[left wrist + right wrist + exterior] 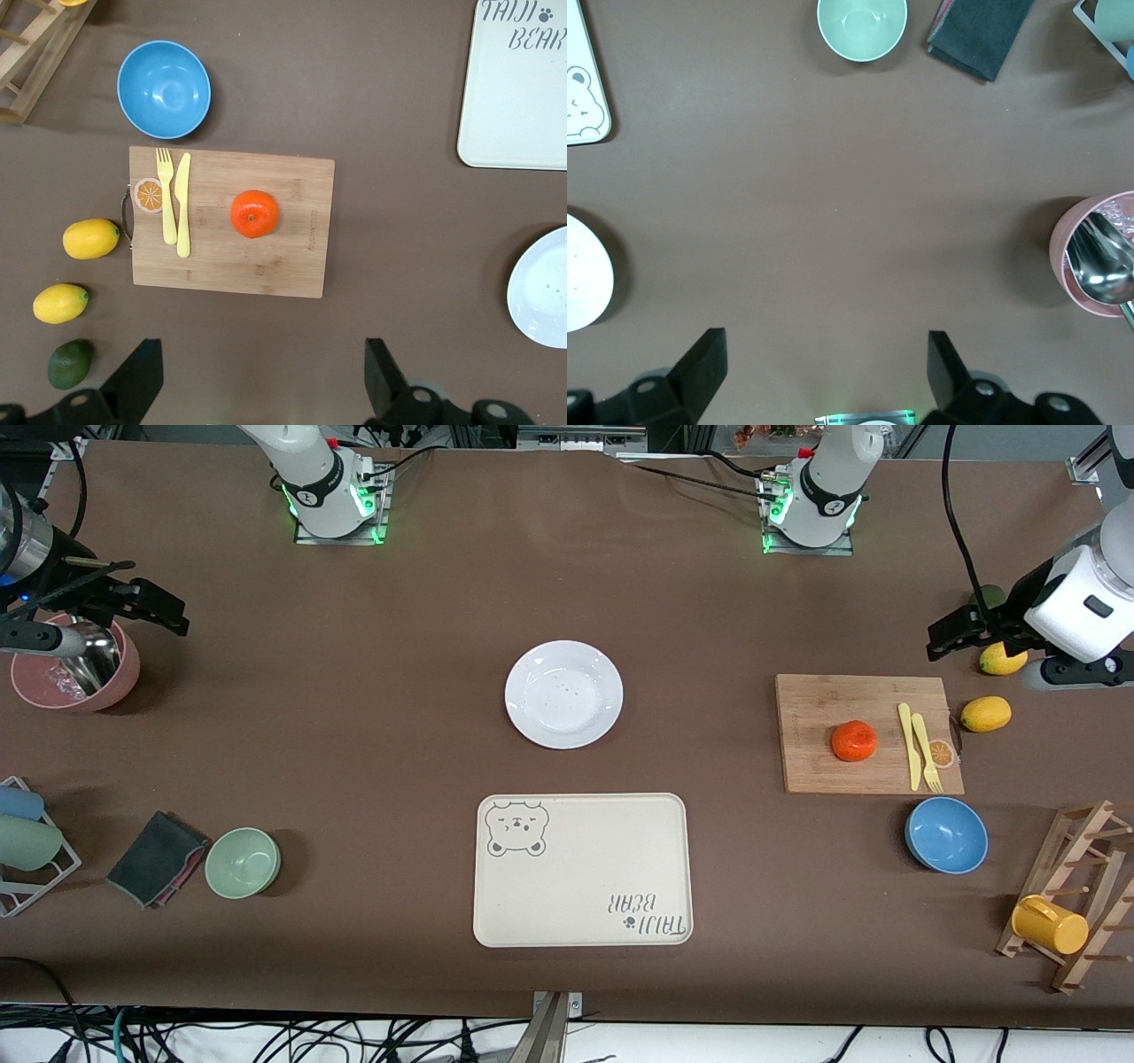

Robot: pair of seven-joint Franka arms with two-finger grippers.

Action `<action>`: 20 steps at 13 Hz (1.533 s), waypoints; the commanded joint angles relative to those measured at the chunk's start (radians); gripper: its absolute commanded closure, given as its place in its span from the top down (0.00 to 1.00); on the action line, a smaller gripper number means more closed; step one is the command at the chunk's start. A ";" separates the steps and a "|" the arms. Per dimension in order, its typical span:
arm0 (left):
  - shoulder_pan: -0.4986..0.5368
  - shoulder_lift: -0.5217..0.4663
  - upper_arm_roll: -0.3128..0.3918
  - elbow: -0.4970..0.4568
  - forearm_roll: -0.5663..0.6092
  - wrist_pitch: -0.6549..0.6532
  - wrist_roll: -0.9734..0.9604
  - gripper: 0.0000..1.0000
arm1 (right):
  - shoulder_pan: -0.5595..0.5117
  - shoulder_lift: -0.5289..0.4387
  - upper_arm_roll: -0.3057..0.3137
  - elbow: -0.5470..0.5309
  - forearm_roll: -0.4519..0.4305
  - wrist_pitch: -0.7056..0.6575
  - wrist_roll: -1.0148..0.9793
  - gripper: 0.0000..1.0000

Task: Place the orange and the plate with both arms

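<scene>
A brown matte surface is seen from above, with two white robot arms based along the top of the frame. At frame centre lies the round, glossy white plate, empty, just above a cream rectangular tray with a bear print. At centre right, the small red-orange orange sits on a bamboo cutting board, beside a yellow plastic knife and fork.

The left gripper hangs at the right edge, over yellow lemons, fingers spread wide and empty. The right gripper hangs at the left edge, over a pink bowl holding a metal spoon, fingers likewise wide apart and empty.

Nothing is grasped yet. A good start would likely be centring the left fingers over the orange before descending, staying clear of the cutlery. Cables trail along the bottom edge.
</scene>
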 commanded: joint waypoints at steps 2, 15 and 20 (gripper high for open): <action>0.001 0.001 0.002 0.022 -0.018 -0.014 -0.001 1.00 | -0.001 -0.012 0.003 -0.001 0.009 -0.006 0.013 1.00; -0.008 -0.002 -0.001 0.022 -0.018 -0.034 0.000 1.00 | -0.002 -0.009 -0.002 0.001 0.009 -0.009 0.013 1.00; -0.012 0.001 -0.001 0.023 -0.015 -0.038 -0.001 1.00 | -0.002 -0.009 -0.002 0.001 0.009 -0.009 0.013 1.00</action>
